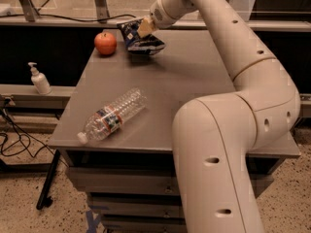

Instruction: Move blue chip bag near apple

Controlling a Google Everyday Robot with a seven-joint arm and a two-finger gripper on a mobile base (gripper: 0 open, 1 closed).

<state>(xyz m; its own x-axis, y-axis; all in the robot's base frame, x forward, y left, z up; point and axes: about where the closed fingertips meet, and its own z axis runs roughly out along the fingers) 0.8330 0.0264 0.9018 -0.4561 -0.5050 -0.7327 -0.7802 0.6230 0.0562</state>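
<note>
The blue chip bag [140, 41] is dark navy foil with white lettering, held at the far side of the grey table [194, 81]. My gripper [146, 27] is shut on the bag's top and holds it just above the tabletop. The apple [105, 43], round and red-orange, sits at the table's far left corner, a short way to the left of the bag. The bag and the apple do not touch.
A clear plastic water bottle [112, 115] lies on its side near the table's front left. A white pump dispenser [39, 79] stands on a lower ledge at the left. My arm [228, 130] fills the right side of the view. Cables lie on the floor at left.
</note>
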